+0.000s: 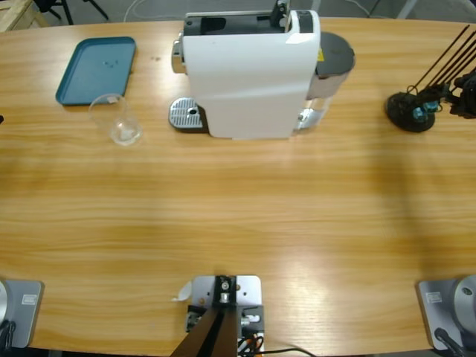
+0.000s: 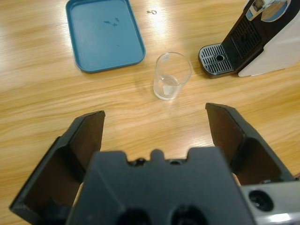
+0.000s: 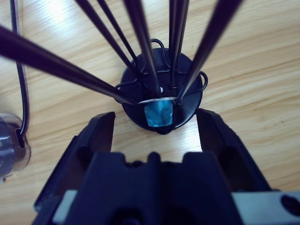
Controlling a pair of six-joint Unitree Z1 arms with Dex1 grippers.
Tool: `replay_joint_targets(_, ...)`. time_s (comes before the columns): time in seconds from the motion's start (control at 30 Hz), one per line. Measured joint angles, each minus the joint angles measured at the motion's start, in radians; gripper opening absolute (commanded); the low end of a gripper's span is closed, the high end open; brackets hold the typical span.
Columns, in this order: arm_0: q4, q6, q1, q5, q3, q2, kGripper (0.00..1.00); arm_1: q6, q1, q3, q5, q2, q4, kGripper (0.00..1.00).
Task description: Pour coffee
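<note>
Nothing looks poured yet: the empty glass (image 2: 172, 75) stands apart from the coffee machine (image 1: 249, 73), off its drip tray (image 2: 215, 59), while the left gripper (image 2: 159, 129) and the right gripper (image 3: 154, 123), facing a blue capsule (image 3: 158, 114), both gape wide, holding nothing.

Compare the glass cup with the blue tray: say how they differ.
The glass cup is clear and round; the blue tray is opaque teal and rectangular with rounded corners. The cup stands tall and upright, the tray lies flat and shallow. The tray covers far more table. Both are empty, side by side left of the coffee machine.
</note>
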Motion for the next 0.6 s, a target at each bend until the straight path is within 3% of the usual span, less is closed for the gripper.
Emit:
replay_joint_targets(0.37, 0.000, 0.000, 0.000, 0.000, 0.000, 0.000, 0.927, 0.013, 0.004, 0.011, -0.002, -0.001, -0.014, 0.678)
replay_joint_targets(0.6, -0.001, 0.000, 0.000, 0.000, 0.000, 0.000, 0.928, 0.036, 0.074, 0.086, -0.068, -0.048, -0.018, 0.678)
